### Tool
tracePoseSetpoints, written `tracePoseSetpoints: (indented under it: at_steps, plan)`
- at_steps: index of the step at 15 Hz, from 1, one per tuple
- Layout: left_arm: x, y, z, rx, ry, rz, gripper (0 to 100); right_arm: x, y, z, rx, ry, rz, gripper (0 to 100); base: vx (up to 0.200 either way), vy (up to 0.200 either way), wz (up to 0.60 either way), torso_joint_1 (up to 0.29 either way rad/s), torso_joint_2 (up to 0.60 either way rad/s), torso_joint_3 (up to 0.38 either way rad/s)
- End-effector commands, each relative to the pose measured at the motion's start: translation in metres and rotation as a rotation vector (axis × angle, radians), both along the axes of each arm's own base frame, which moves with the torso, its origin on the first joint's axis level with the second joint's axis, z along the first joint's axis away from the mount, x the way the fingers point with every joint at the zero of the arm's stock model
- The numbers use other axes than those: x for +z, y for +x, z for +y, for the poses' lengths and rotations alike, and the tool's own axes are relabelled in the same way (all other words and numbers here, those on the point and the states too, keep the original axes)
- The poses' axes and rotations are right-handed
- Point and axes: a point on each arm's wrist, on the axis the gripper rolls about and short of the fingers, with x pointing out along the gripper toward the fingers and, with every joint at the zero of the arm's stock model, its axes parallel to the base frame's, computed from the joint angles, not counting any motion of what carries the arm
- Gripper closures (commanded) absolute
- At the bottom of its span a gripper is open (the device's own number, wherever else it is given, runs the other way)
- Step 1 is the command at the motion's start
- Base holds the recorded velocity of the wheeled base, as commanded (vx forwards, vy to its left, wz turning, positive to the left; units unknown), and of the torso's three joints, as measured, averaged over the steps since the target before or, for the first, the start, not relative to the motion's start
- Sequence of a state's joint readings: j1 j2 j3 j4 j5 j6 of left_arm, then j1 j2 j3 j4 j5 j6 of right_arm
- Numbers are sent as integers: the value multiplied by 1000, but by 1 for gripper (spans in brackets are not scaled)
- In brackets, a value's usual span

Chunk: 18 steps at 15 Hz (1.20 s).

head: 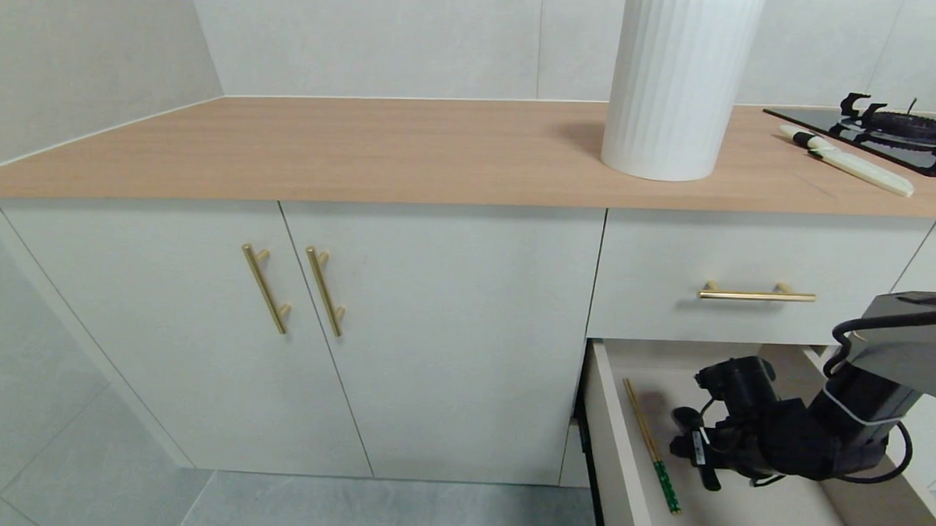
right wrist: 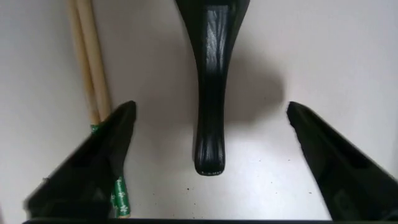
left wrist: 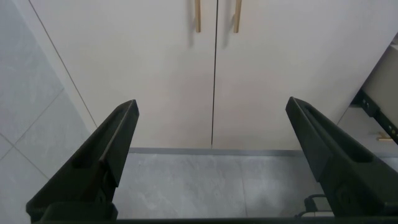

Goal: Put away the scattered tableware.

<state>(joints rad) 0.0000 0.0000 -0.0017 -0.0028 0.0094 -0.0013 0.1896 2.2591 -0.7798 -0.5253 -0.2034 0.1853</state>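
Note:
The lower drawer [head: 611, 447] stands pulled out at the right. A pair of wooden chopsticks [head: 651, 447] with green ends lies along its left wall. My right gripper [head: 691, 444] hangs inside the drawer, open. In the right wrist view a black spoon handle [right wrist: 210, 93] lies on the drawer floor between the spread fingers [right wrist: 99, 162], touching neither, with the chopsticks [right wrist: 87, 74] beside it. A white-bladed knife [head: 849, 161] rests on the wooden counter [head: 363, 150]. My left gripper [left wrist: 210, 104] is open and holds nothing, facing the cabinet doors above the floor.
A tall white ribbed container [head: 677, 83] stands on the counter near the knife. A black gas hob [head: 901, 126] sits at the far right. Above the open drawer is a closed drawer with a gold handle [head: 756, 294]. Two cabinet doors [head: 310, 327] are closed.

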Motion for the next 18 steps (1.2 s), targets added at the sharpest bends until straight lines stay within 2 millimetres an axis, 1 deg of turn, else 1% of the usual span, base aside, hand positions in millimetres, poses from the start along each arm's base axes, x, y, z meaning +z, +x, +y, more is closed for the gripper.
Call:
tracePoseSetpoints:
  at_steps: [1,2,4,5,6,7,8,9,10,12,15,18]
  plan:
    - [0,0,0,0,0,3,0,37,-2,-6,-16,19,-101,0,0,0,0,0,0,0]
    - [0,0,0,0,0,1,0,59,-6,-10,-25,28,-151,0,0,0,0,0,0,0]
    - [0,0,0,0,0,1,0,100,-27,-17,-32,35,-202,0,0,0,0,0,0,0]
    - [0,0,0,0,0,1,0,118,-38,-18,-27,39,-206,0,0,0,0,0,0,0]
    - [0,0,0,0,0,1,0,129,-47,-19,-24,44,-204,0,0,0,0,0,0,0]
    - [0,0,0,0,0,1,0,147,-64,-19,-4,54,-183,0,0,0,0,0,0,0]
    - [0,0,0,1,0,1,0,157,-84,-13,31,53,-135,0,0,0,0,0,0,0]
    - [0,0,0,0,0,1,0,165,-98,-13,45,52,-108,0,0,0,0,0,0,0]
    - [0,0,0,0,3,3,0,169,-111,-14,59,70,-71,0,0,0,0,0,0,0]
    - [0,0,0,0,1,1,0,173,-128,-12,128,136,-34,0,0,0,0,0,0,0]
    - [0,0,0,0,1,1,0,174,-131,-12,133,140,-30,0,0,0,0,0,0,0]
    - [0,0,0,0,0,1,0,179,-138,-12,141,135,-31,0,-200,0,0,10,2,4]
